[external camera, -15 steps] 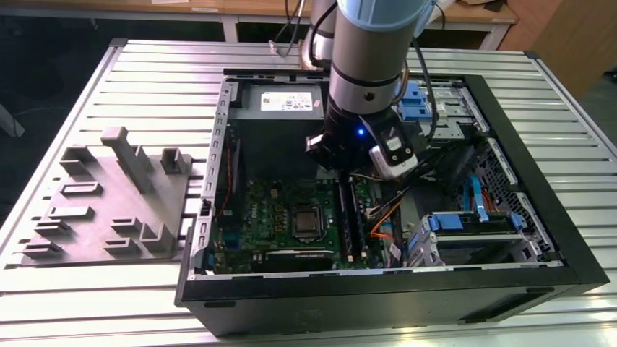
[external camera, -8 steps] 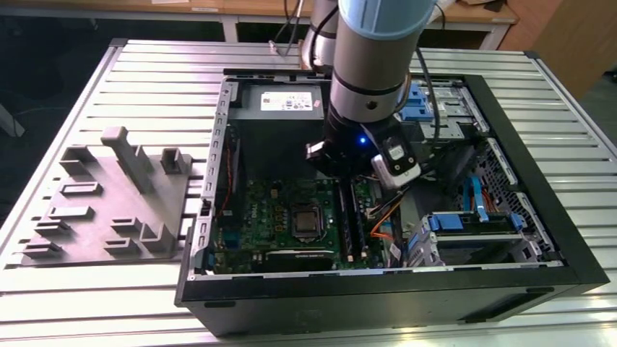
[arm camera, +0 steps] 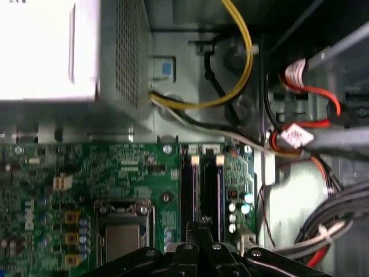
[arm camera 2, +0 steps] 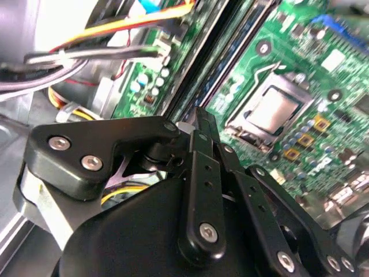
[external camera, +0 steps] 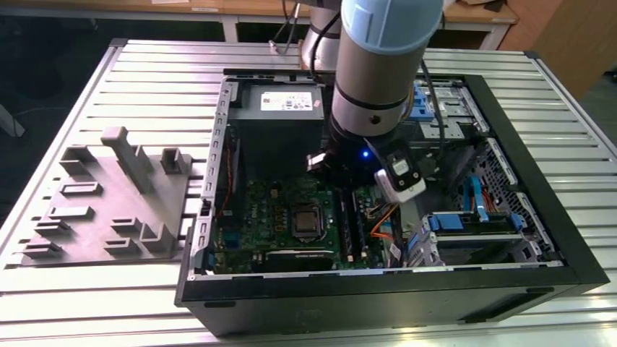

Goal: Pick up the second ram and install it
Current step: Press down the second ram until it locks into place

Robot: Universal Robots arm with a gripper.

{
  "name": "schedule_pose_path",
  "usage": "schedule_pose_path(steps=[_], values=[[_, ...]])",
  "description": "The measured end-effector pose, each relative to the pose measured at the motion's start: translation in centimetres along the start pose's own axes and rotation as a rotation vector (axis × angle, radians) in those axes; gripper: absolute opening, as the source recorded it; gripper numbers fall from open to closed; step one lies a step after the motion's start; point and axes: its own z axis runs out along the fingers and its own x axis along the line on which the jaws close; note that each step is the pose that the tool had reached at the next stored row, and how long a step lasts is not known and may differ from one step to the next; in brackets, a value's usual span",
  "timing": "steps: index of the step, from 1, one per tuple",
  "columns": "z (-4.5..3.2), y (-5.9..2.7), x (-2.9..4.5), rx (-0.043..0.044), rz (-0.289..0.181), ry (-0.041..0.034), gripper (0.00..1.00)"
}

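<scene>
Desk: ribbed metal slats [external camera: 144, 72], pale and shiny, running edge to edge.
Case: black, boxy computer case [external camera: 386, 289], open at the top, standing from the desk's middle toward the edge on the exterior view's right.
Tray: matte grey moulded block [external camera: 106, 210] with upright pegs and pockets, by the desk edge on the exterior view's left, apart from the case.
Arm: my arm [external camera: 381, 65], a smooth grey-and-blue cylinder, reaches down into the case over the board.
Board: green motherboard [arm camera: 115, 167], studded with small parts, with a square metal processor socket [arm camera: 122, 234].
Power supply: grey box [external camera: 279, 101]. The first wrist view shows its perforated side wall; the exterior view shows its labelled top.
Cables: a glossy yellow cable [arm camera: 245, 57] loops beside that box, seen in the first wrist view.
Jaws: my gripper [arm camera: 202, 222] is all black linkage bars and silver screws. In both wrist views the jaws are clenched, the tips meeting right over the slot rails.
Second wrist view: my gripper [arm camera 2: 202, 118] from behind, its tips against the diagonal dark rails.
Second ram: a long, dark, flat strip [arm camera: 216, 190] between white end clips, just beside my tips. I cannot tell it for sure from the rail beneath it.
</scene>
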Motion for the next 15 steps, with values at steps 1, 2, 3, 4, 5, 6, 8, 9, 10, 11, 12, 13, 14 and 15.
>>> schedule_pose_path(steps=[1,2,3,4,5,6,8,9,10,11,12,13,14,15], values=[[-0.02,-0.31,-0.01,0.0001,0.000,0.0000,0.10],[-0.03,-0.62,-0.02,0.0000,0.000,0.0000,0.10],[-0.04,-0.94,-0.02,-0.0001,0.000,0.0000,0.10],[-0.06,-1.22,-0.03,-0.0001,0.000,0.0000,0.10],[-0.08,-1.52,-0.04,0.0001,0.000,0.0000,0.10],[-0.09,-1.83,-0.05,0.0000,0.000,0.0000,0.10],[-0.12,-2.45,-0.07,0.0000,0.000,0.0000,0.10],[-0.14,-2.77,-0.08,-0.0001,0.000,0.0000,0.10],[-0.16,-3.06,-0.08,0.0002,0.000,0.0001,0.10],[-0.17,-3.33,-0.09,0.0000,0.000,0.0000,0.10],[-0.18,-3.58,-0.10,0.0000,0.000,0.0000,0.10],[-0.19,-3.81,-0.10,0.0000,0.000,0.0000,0.10],[-0.20,-4.03,-0.11,0.0000,0.000,0.0000,0.10],[-0.21,-4.25,-0.11,0.0000,0.000,0.0000,0.10]])
